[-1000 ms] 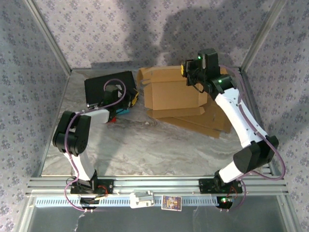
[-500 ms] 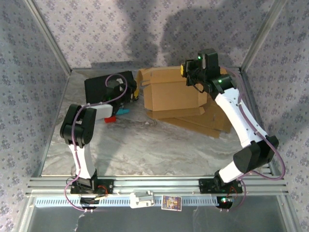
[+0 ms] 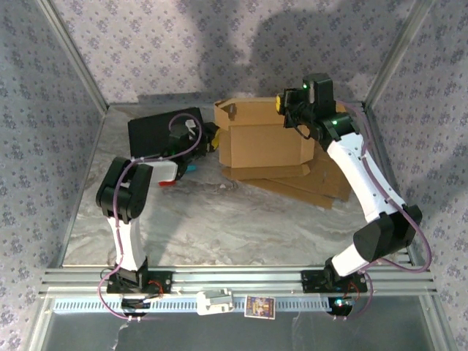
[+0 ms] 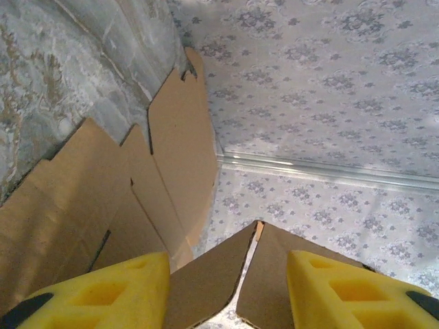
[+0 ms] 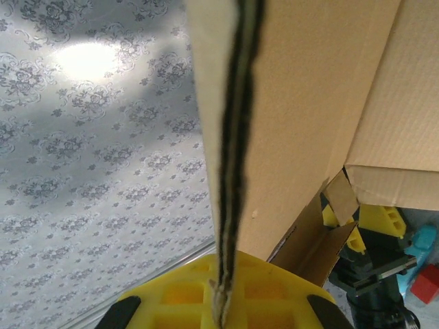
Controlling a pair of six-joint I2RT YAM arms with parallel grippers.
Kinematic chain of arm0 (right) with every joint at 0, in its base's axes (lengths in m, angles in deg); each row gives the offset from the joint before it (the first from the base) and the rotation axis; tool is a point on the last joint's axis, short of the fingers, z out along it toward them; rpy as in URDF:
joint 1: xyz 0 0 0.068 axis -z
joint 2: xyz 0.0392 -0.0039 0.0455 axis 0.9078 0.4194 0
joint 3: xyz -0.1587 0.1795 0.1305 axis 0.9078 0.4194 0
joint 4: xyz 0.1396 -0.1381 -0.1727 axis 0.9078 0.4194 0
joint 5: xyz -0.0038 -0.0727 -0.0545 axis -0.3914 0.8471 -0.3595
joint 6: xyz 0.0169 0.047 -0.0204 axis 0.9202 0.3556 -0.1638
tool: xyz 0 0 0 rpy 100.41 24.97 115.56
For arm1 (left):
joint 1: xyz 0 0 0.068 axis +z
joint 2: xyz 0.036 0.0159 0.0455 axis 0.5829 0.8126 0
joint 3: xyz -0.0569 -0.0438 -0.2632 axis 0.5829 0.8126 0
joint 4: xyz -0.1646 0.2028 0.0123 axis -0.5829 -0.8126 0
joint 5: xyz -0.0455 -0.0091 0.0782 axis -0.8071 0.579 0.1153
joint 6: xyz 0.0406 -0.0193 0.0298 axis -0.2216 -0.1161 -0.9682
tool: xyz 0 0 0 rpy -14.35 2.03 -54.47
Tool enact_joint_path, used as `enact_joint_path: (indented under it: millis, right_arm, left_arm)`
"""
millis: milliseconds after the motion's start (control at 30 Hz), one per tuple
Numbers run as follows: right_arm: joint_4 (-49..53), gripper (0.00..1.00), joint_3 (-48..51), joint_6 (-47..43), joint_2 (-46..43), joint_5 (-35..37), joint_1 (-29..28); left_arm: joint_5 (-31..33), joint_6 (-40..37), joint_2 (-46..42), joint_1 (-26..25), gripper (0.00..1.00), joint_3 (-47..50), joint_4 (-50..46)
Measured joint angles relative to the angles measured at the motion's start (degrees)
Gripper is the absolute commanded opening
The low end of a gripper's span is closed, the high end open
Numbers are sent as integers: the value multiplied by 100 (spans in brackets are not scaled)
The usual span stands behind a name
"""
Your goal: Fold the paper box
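Marbled grey tabletop (image 3: pixel 219 219): the left gripper (image 3: pixel 208 139) has swung to the left end of the brown cardboard box (image 3: pixel 263 142) at upper centre, fingers spread astride its flaps. The right gripper (image 3: pixel 289 110) pinches the rear wall, so the box stands squarer.

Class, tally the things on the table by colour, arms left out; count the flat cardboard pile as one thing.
Brown: 2 (paper box, flat cardboard pile)
Black: 1 (black box)
Red: 1 (red piece)
Blue: 1 (blue piece)
Total: 5
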Motion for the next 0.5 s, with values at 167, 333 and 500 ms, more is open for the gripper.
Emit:
enact_joint_path:
  millis: [167, 333, 500]
  right_arm:
    - [-52, 0, 35, 37, 4, -22, -2]
    - [-66, 0, 72, 63, 11, -28, -13]
    - [-94, 0, 101, 105, 13, -28, -7]
  left_arm:
    - [-2, 92, 76, -48, 49, 50, 151]
    - [-74, 101, 195, -81, 52, 26, 232]
    - [-201, 105, 199, -109, 53, 59, 199]
